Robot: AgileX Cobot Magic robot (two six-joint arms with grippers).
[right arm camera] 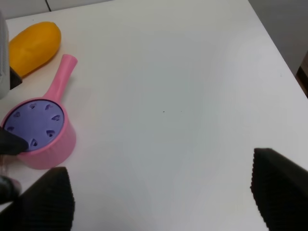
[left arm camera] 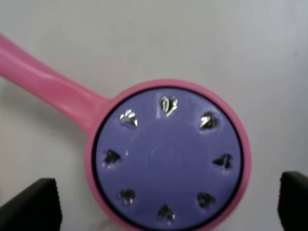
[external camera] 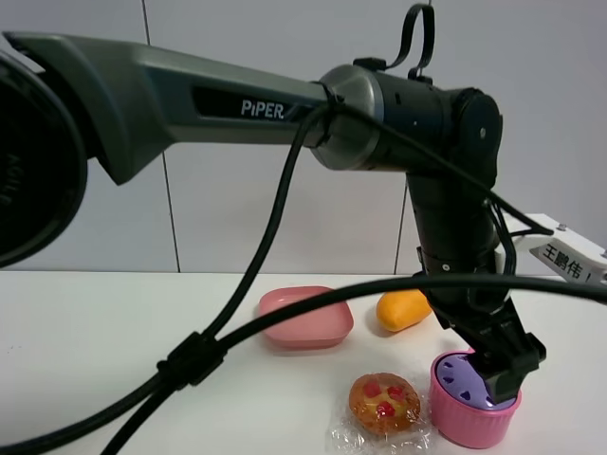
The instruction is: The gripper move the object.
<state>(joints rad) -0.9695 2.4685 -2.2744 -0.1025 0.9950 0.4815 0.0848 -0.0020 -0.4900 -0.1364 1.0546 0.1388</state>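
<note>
Two black fingertips [left arm camera: 29, 207] of the left gripper [external camera: 505, 372] stand spread wide, one on each side of the pink pot [external camera: 469, 422], and pinch nothing. From my high camera the claw sits right over the pot's rim. I cannot tell whether it touches.

The purple thing in that pot's rim is its lavender lid with the ring of dark slots. The pot's handle [left arm camera: 45, 86] runs out of the left wrist view.

The right gripper [right arm camera: 161, 202] is also spread, its pads over bare white table [right arm camera: 183, 96], well apart from the pot. Open tabletop runs from the pot to the table's edge [right arm camera: 275, 44].

The left arm reads "PiPER" [external camera: 261, 108]. A white tag [external camera: 569, 263] behind the arm carries the Chinese characters 王鹏伟, and the frame crops it.

A wrapped tart [external camera: 384, 403] lies just beside the pot. The orange fruit [external camera: 403, 310] and a pink dish [external camera: 305, 318] lie farther back. Black cables [external camera: 204, 355] cross the foreground.
</note>
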